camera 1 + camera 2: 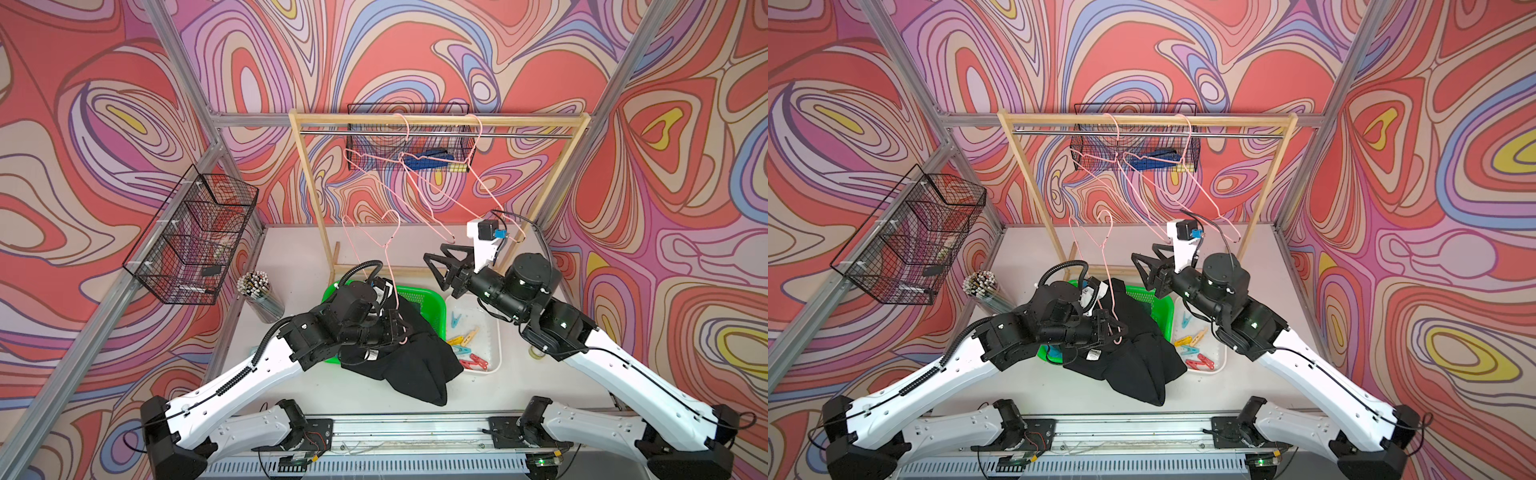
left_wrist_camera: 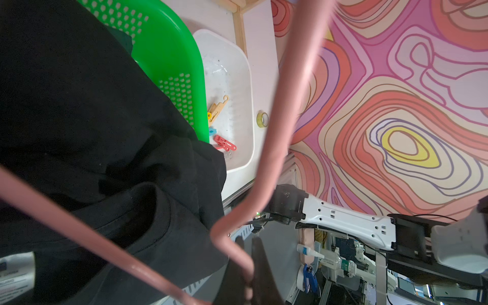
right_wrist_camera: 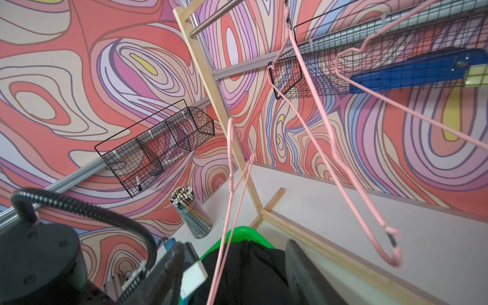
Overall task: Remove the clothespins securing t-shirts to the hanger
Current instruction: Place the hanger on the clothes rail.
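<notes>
Several clothespins (image 1: pixel 469 336) lie in white tray (image 1: pixel 491 347) on tabletop (image 1: pixel 490 395).

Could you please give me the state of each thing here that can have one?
left gripper: shut on the pink hanger, held off the rail.
right gripper: jaws open, empty.
black t-shirt: heaped over the green basket and table, no pin visible on it.
clothespins: loose in the white tray.
two other hangers: bare, hooked on the rail.
</notes>
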You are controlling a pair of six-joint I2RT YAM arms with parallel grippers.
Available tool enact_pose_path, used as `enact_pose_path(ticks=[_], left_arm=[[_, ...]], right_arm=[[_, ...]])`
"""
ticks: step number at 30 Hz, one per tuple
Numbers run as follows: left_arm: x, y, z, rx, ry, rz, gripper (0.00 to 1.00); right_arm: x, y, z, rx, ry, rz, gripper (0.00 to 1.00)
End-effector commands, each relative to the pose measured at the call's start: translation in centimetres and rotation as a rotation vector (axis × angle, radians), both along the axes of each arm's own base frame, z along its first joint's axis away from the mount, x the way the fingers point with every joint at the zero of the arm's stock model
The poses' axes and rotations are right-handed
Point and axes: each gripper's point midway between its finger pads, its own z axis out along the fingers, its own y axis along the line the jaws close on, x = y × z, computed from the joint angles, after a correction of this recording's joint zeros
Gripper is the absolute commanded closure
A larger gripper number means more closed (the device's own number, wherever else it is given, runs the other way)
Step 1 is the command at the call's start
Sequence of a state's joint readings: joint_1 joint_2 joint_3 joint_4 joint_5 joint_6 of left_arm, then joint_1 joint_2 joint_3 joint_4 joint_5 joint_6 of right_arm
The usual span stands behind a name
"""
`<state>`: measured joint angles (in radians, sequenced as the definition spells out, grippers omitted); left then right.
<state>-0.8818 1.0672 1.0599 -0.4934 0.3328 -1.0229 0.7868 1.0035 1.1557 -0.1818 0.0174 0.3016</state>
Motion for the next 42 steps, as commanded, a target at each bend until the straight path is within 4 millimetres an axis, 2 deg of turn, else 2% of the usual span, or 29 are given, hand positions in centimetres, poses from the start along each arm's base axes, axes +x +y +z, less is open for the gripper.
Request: enact_pose_path(ticks=[1, 4, 6, 7, 8, 12, 19, 24, 29, 33, 42], left_arm=[[0.9, 0.5, 2.8, -0.020, -0.079, 0.027, 1.00], [1.3, 0.4, 4.3, -0.044, -0.116, 0.030, 1.00], [1.5, 0.5, 5.5, -0.056, -0.145, 0.036, 1.00], [1.7, 0.7, 6.0, -0.055, -0.155, 0.045, 1.00], [1.9, 1.0, 6.3, -0.050, -0.162, 0.052, 1.00], [2.6, 1.5, 8.4, -0.063, -0.191, 0.052, 1.00], [3.8, 1.2, 12.3, -0.081, -0.264, 0.016, 1.00], [5.6, 1.4, 13.8, -0.116, -0.258, 0.030, 1.00], [7.4, 1.8, 15.2, -0.159, -0.245, 0.038, 1.00], [8.7, 1.6, 16.9, -0.258, -0.234, 0.001, 1.00], [11.0, 2.7, 18.9, -0.317, -0.240, 0.014, 1.00]], right_arm=[[-0.5, -1.6, -2.3, -0.033, 0.055, -0.048, 0.34], [-1.3, -2.9, -3.3, -0.042, 0.072, -0.068, 0.29], [-1.6, -3.7, -4.1, -0.056, 0.095, -0.092, 0.15], [-1.8, -4.1, -4.5, -0.067, 0.106, -0.101, 0.04], [-1.9, -4.3, -4.8, -0.072, 0.112, -0.104, 0.02], [-2.6, -5.0, -5.3, -0.069, 0.118, -0.103, 0.02], [-3.5, -5.9, -5.2, -0.095, 0.133, -0.103, 0.02], [-3.6, -7.0, -6.5, -0.127, 0.144, -0.144, 0.02], [-3.9, -7.3, -6.7, -0.127, 0.146, -0.146, 0.02], [-3.6, -7.1, -7.1, -0.139, 0.148, -0.147, 0.02], [-3.3, -6.7, -7.7, -0.164, 0.158, -0.140, 0.02]])
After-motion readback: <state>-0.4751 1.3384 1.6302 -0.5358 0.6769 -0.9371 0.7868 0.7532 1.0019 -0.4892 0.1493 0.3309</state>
